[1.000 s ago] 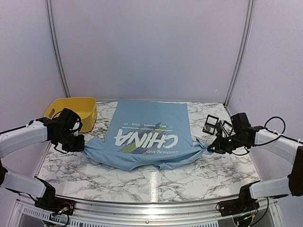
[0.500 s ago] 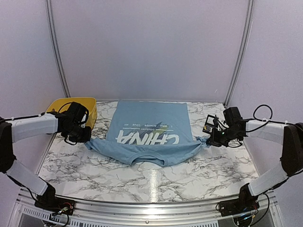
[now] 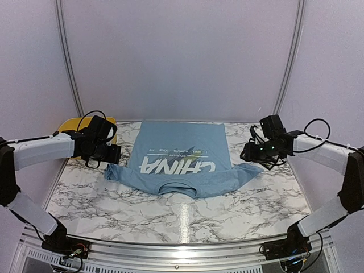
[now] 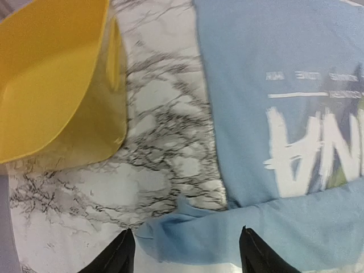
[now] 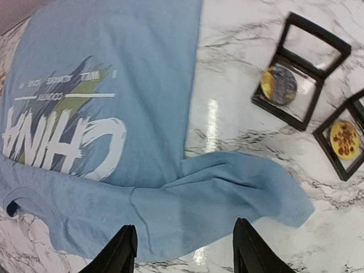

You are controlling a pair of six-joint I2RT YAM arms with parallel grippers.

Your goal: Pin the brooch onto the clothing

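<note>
The white marble-patterned counter is carrying everything. The light blue short-sleeved T-shirt with white "CHINA" lettering is lying on it, collar toward me and that end folded over part of the lettering. The yellow plastic bin is sitting on the counter just off the shirt's left side. I am holding my left hand open above the tip of the shirt's left sleeve, gripping nothing. I am holding my right hand open above the shirt's right sleeve, also empty. Two open black display boxes are lying to the right of the shirt. Each is showing a round brooch, one gold and dark, the other gold.
</note>
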